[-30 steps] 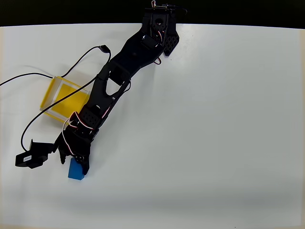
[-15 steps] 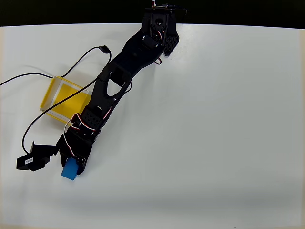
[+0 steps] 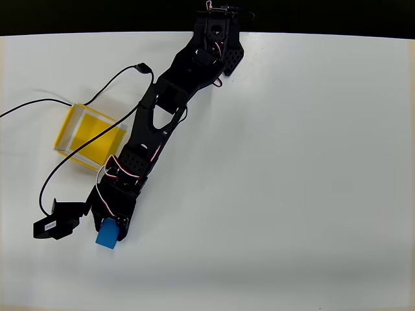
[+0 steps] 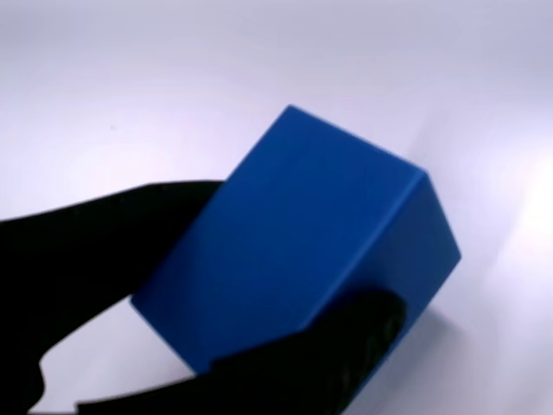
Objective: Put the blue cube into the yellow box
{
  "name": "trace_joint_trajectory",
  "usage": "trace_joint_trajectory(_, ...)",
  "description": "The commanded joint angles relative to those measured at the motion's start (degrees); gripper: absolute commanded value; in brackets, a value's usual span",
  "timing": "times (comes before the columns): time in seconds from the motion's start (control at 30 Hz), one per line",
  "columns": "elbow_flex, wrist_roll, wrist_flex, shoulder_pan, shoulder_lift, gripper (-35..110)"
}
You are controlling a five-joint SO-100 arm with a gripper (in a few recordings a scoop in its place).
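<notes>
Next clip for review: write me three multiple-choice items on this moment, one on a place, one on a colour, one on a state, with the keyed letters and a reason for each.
1. In the overhead view, where is the blue cube relative to the yellow box?
A. inside it
B. below it, apart
C. above it, touching

2. What colour is the table?
A. white
B. green
C. brown

3. What is the tool doing?
A. open over the box
B. shut on nothing
C. shut on the cube

Answers:
1 B: the cube sits lower in the overhead picture, with bare table between it and the box.
2 A: the surface is plain white.
3 C: the wrist view shows black fingers pressed on both sides of the cube.
</notes>
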State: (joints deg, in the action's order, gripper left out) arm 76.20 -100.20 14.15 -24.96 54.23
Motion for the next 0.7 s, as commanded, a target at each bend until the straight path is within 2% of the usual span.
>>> trace_joint_trajectory(0.0,3.9,0.1,0.2,0.4,23.0,21)
trace_joint_trajectory(0.27,21.4,1.2,0.1,-1.0,40.5,21)
trace_joint_trajectory(0.67,47.5,1.4,-0.9,-8.7,63.3,21)
